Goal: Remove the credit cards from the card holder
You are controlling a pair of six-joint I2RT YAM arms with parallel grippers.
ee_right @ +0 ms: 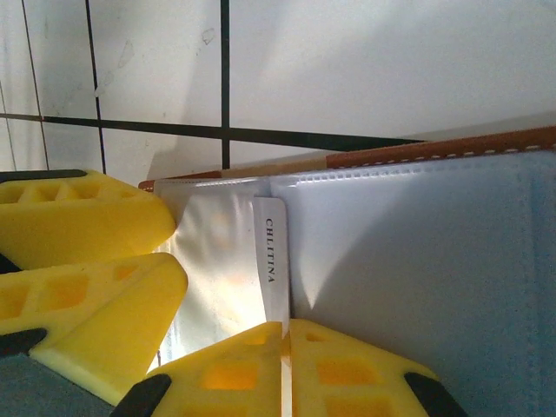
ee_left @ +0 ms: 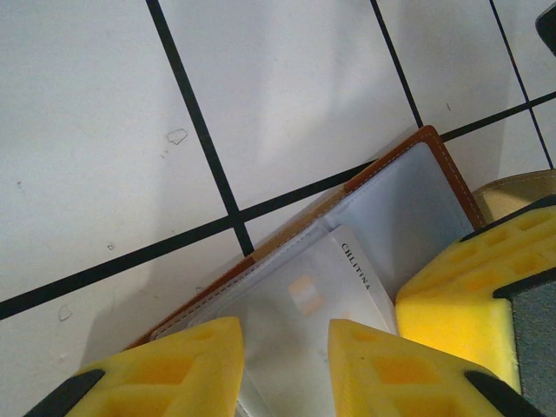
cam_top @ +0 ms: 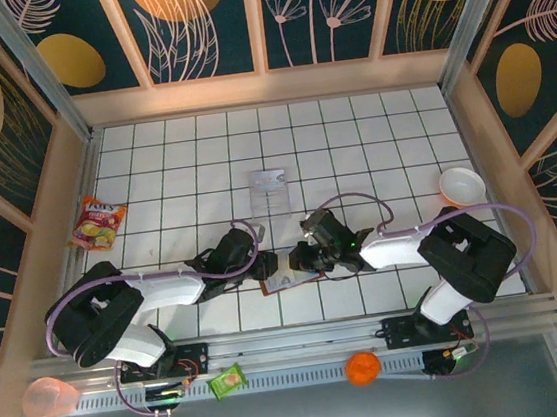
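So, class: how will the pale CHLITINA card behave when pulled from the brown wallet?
The credit card looks thin, flat and straight-edged, so probably stiff and light. Its glossy face may slip. The sleeve of the card holder overlaps it, so it may drag.

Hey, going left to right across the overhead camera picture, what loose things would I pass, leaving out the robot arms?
pinkish cup → snack packet → green packet → card holder → orange round object → white bowl
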